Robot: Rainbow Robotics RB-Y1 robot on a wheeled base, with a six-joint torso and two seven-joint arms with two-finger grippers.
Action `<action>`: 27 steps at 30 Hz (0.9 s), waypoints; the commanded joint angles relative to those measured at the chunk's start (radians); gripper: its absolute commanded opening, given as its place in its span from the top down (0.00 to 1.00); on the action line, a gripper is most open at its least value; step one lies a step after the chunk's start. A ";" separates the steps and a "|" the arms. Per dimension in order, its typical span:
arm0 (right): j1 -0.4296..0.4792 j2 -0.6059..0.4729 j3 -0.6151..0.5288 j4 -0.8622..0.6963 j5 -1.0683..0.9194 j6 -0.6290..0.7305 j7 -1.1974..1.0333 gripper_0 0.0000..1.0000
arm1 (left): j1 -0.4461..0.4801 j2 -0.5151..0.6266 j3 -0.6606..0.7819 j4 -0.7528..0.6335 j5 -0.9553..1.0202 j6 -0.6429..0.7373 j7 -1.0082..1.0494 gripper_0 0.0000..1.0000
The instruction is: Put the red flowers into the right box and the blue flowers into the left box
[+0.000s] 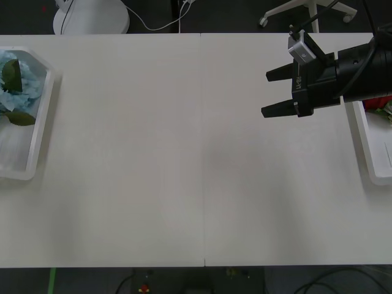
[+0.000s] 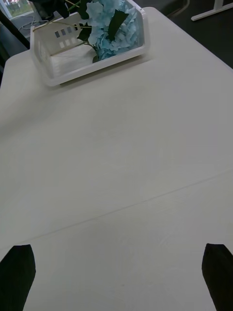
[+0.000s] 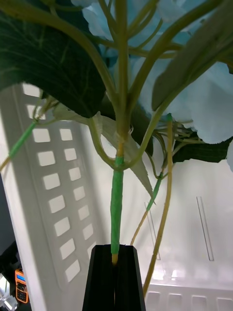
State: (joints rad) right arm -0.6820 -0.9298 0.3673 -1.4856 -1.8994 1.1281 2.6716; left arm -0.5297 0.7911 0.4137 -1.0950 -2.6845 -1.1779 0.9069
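The left gripper [image 3: 115, 277] pinches a blue flower's stem [image 3: 115, 209] between its closed black fingers, inside the left box [image 3: 58, 194]. Blue flowers [image 1: 13, 86] fill that box's far end at the table's [image 1: 196, 153] left edge. The right gripper [image 1: 275, 93] hangs spread and empty above the table, just beside the right box [image 1: 370, 153], where red flowers [image 1: 381, 102] peek out.

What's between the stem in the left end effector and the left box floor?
Nothing visible. The left end effector is shut on a blue flower stem already inside the left box, among other blue flowers. The right end effector hovers open over bare table.
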 commanded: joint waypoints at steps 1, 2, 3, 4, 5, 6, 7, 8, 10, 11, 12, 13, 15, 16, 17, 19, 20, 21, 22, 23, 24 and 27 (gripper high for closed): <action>-0.028 0.012 -0.027 -0.025 -0.003 0.006 0.034 0.01 | -0.041 0.059 -0.042 -0.003 -0.009 0.014 0.044 0.86; -0.028 0.012 -0.027 -0.025 -0.003 0.006 0.034 0.01 | -0.041 0.059 -0.047 -0.003 -0.009 0.014 0.041 0.50; -0.028 0.012 -0.027 -0.025 -0.003 0.006 0.034 0.01 | -0.041 0.059 -0.049 -0.003 -0.009 0.014 0.040 0.26; -0.028 0.012 -0.027 -0.025 -0.003 0.006 0.034 0.01 | -0.041 0.059 -0.049 -0.002 -0.009 0.014 0.040 0.18; -0.028 0.012 -0.027 -0.025 -0.003 0.006 0.034 0.01 | -0.041 0.059 -0.049 -0.003 -0.006 0.014 0.037 0.02; -0.028 0.012 -0.027 -0.025 -0.003 0.006 0.034 0.01 | -0.041 0.059 -0.042 -0.003 -0.001 0.014 0.032 0.00; -0.028 0.012 -0.027 -0.025 -0.003 0.006 0.034 0.00 | -0.041 0.059 -0.038 -0.003 0.003 0.014 0.032 0.00; -0.028 0.012 -0.027 -0.025 -0.003 0.006 0.034 0.01 | -0.041 0.059 -0.024 -0.006 0.026 0.012 0.030 0.00; -0.028 0.012 -0.027 -0.025 -0.003 0.006 0.034 0.01 | -0.041 0.059 -0.004 -0.019 0.063 0.007 0.029 0.00; -0.028 0.012 -0.027 -0.025 -0.003 0.006 0.034 0.01 | -0.041 0.059 0.007 -0.037 0.080 -0.006 0.033 0.00; -0.028 0.012 -0.027 -0.025 -0.003 0.006 0.034 0.01 | -0.041 0.059 0.016 -0.052 0.094 -0.020 0.038 0.00; -0.028 0.012 -0.027 -0.025 -0.003 0.006 0.034 0.01 | -0.041 0.059 0.022 -0.060 0.103 -0.031 0.038 0.00; -0.028 0.012 -0.027 -0.025 -0.003 0.006 0.034 0.01 | -0.041 0.059 0.042 -0.100 0.147 -0.066 0.047 0.00; -0.028 0.012 -0.027 -0.025 -0.003 0.006 0.034 0.01 | -0.041 0.059 0.048 -0.111 0.170 -0.075 0.052 0.00; -0.028 0.012 -0.027 -0.025 -0.003 0.006 0.034 0.00 | -0.041 0.059 0.051 -0.121 0.207 -0.082 0.056 0.00; -0.028 0.012 -0.027 -0.025 -0.003 0.006 0.034 0.01 | -0.041 0.059 0.059 -0.125 0.296 -0.077 0.064 0.00; -0.028 0.012 -0.027 -0.025 -0.003 0.006 0.034 0.01 | -0.041 0.059 0.059 -0.125 0.324 -0.075 0.066 0.00; -0.028 0.012 -0.027 -0.025 -0.003 0.006 0.034 0.00 | -0.041 0.059 0.057 -0.125 0.379 -0.075 0.070 0.00; -0.028 0.012 -0.027 -0.025 -0.003 0.006 0.034 0.01 | -0.041 0.059 0.056 -0.125 0.419 -0.075 0.072 0.00; -0.028 0.012 -0.027 -0.025 -0.003 0.006 0.034 0.01 | -0.041 0.059 0.048 -0.125 0.460 -0.077 0.072 0.00; -0.028 0.012 -0.027 -0.025 -0.003 0.006 0.034 0.00 | -0.041 0.059 0.037 -0.125 0.515 -0.077 0.072 0.00; -0.028 0.012 -0.027 -0.025 -0.003 0.006 0.034 0.01 | -0.041 0.059 0.004 -0.125 0.669 -0.109 0.066 0.00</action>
State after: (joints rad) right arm -0.6820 -0.9298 0.3673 -1.4857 -1.8994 1.1282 2.6716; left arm -0.5301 0.7963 0.4428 -1.1859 -2.1173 -1.2574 0.9357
